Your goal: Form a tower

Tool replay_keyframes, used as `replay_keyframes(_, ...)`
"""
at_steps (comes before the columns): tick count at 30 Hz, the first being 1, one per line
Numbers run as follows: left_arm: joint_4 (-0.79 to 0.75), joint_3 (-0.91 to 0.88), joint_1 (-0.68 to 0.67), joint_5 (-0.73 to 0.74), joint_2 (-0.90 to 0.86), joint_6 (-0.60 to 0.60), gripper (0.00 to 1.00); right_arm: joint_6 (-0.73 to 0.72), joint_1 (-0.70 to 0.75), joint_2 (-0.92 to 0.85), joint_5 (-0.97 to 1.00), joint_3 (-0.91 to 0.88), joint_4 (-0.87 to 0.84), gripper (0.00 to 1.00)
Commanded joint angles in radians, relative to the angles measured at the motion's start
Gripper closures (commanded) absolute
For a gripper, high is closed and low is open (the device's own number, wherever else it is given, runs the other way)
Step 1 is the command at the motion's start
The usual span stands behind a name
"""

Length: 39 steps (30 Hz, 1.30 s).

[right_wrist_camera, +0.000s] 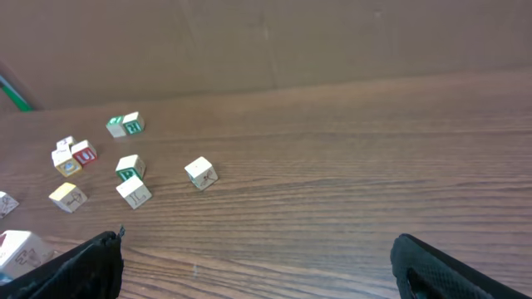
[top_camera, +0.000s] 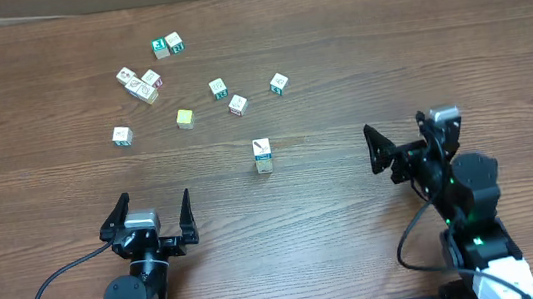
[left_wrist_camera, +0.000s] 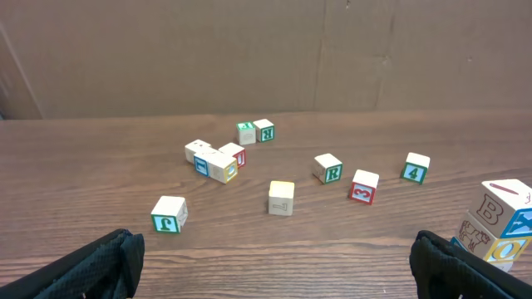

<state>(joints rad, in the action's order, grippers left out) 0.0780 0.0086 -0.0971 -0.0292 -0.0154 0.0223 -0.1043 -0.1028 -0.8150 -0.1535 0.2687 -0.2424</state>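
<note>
Tower [top_camera: 262,156] stands just below centre of overhead frame, alone on the table [top_camera: 335,41]. In the left wrist view it's at the right edge, w/ at least two cubes stacked, poss. three; the base is cut off so can't tell exactly. So the task is started but prob. far from done. Most of the loose cubes [top_camera: 237,103] lie scattered in the upper left to upper centre, incl. a touching pair [top_camera: 167,47] at top and a tight cluster [top_camera: 140,84] further left. The yellow-green cube [top_camera: 184,118] sits among them. Left gripper [top_camera: 153,211] is at lower left, jaws spread wide, nothing btwn them. Right gripper [top_camera: 402,144] is right of centre, well apart from the tower, jaws also fully apart and empty. Neither arm is carrying a cube, so what's left is fetching from the scatter and adding on top.
</note>
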Motion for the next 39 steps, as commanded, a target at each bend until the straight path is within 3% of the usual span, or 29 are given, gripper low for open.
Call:
replay_keyframes(1,-0.002,-0.003,0.007,0.012,0.011,-0.016,0.00,0.004,0.008,0.072,-0.009,-0.038,-0.023,0.00)
replay_keyframes(29,-0.002,-0.003,0.007,0.012,0.011,-0.016,0.01,0.004,0.031,0.526,-0.025,-0.261,-0.011,0.00)
replay_keyframes(39,-0.002,-0.003,0.007,0.012,0.011,-0.016,0.01,0.005,0.031,0.553,-0.024,-0.261,-0.005,0.00)
